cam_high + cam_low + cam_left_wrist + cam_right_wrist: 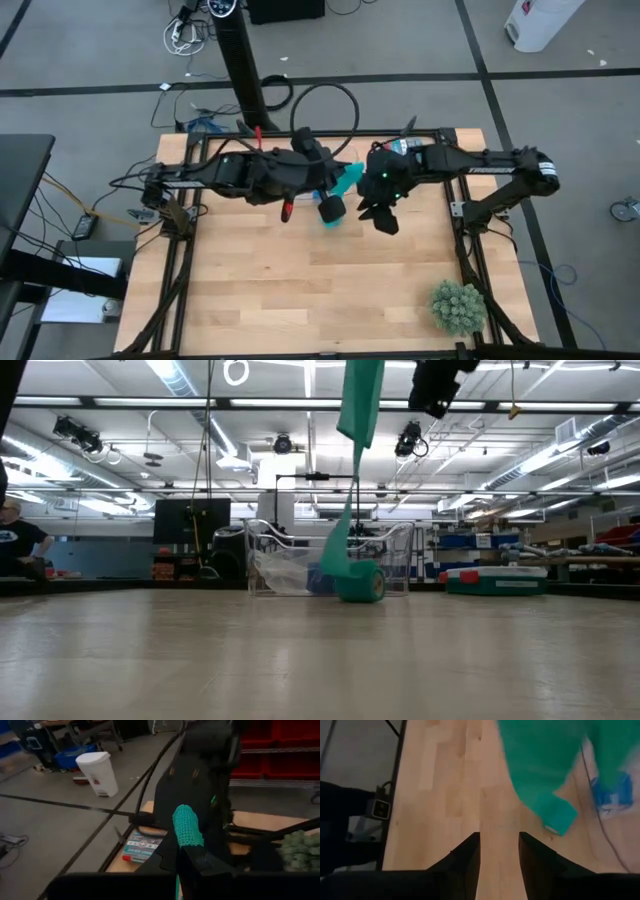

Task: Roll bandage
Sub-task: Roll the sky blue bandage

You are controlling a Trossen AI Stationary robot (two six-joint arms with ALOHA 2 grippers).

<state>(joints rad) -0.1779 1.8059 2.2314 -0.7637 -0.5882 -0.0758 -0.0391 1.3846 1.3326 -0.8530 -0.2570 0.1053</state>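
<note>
Hanging from the left hand (330, 205) near the centre of the high view, the bandage (352, 500) runs as a teal ribbon from the top of the low view down to a small coil resting on the bench (300, 290). The left wrist view shows a bunched end of the fabric standing up from between that hand's dark fingers (200, 865), so the hand is judged closed on the ribbon's upper end.

The right hand (382, 215) sits just beside the left, toward the right of centre in the high view. Its own camera shows both fingers (465, 857) parted by a narrow gap, bare wood visible between them and nothing held. In that picture the ribbon and its coil lie toward the upper right of the frame, clear of the fingers.

Governing relation: the ribbon's long axis is close to vertical, held end above and coil on the bench below. Rolling appears only partly done, since a long length remains unwound. The right hand is the free one and the nearer to the hanging length, so any gathering of slack would likely fall to it.

Noted also: a green spiky ball (458, 306) at the lower right of the bench, well apart from the work.
</note>
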